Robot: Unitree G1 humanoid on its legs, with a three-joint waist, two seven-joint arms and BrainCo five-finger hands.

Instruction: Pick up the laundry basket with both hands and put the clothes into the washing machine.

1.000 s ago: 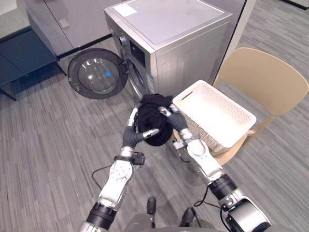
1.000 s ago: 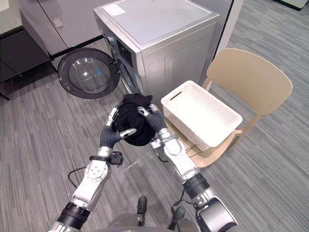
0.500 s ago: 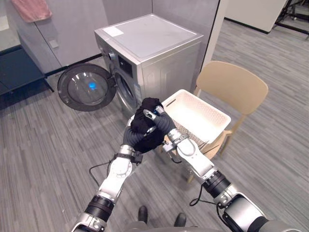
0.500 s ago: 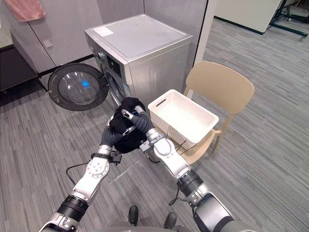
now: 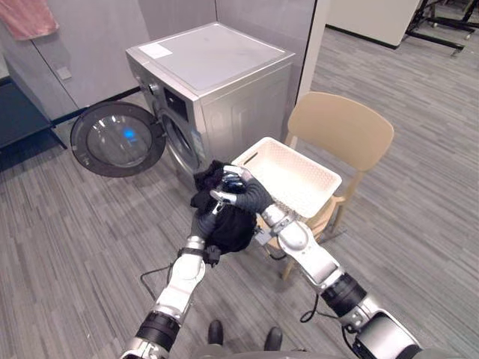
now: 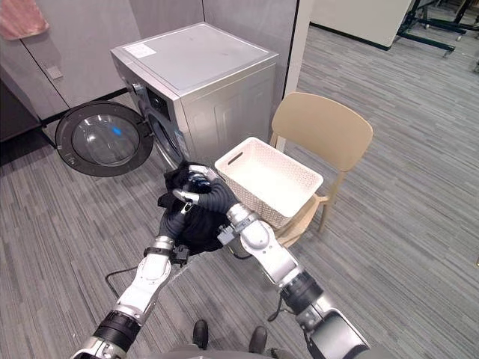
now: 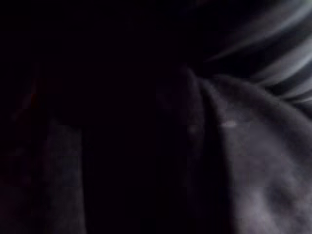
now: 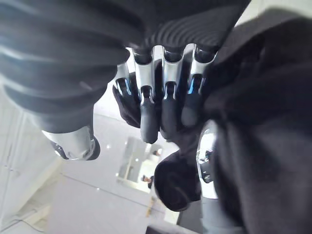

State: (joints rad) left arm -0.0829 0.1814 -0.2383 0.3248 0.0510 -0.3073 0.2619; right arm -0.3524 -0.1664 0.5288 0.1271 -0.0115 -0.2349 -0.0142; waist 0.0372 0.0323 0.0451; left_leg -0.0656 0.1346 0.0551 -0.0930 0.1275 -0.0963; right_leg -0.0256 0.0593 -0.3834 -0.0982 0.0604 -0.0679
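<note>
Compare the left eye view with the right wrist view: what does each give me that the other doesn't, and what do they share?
Left eye view: the washing machine with its round door swung open, the white basket sitting empty on the tan chair, and the left hand against the underside of the dark clothes. Right wrist view: a close look at fingers curled into the cloth. Both: the clothes and the right hand gripping them.

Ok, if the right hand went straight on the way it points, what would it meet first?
The black clothes it grips. Beyond them, the right hand points roughly at the open front of the washing machine; depth is unclear, so it might catch the rim.
</note>
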